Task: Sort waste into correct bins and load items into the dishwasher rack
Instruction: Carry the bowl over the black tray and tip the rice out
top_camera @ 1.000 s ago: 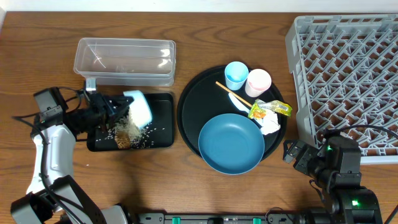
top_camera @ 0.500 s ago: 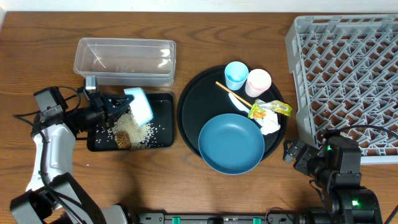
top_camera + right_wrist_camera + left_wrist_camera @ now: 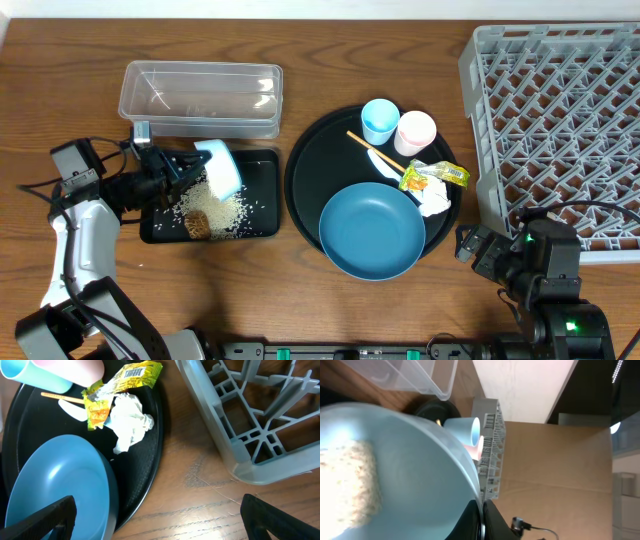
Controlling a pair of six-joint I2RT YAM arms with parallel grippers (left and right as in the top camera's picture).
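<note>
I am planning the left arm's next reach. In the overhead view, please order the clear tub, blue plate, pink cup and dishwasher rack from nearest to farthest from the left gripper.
From the left gripper:
1. Clear tub, just beyond it.
2. Blue plate, to its right.
3. Pink cup, farther right.
4. Dishwasher rack, at the far right.

The plate (image 3: 372, 232) is blue, the bowl (image 3: 222, 168) pale white-blue, the wrapper (image 3: 436, 176) yellow-green, the tissue (image 3: 434, 203) white, the rack (image 3: 560, 100) grey with lattice pattern; light-blue cup (image 3: 379, 120), pink cup (image 3: 415, 131)
</note>
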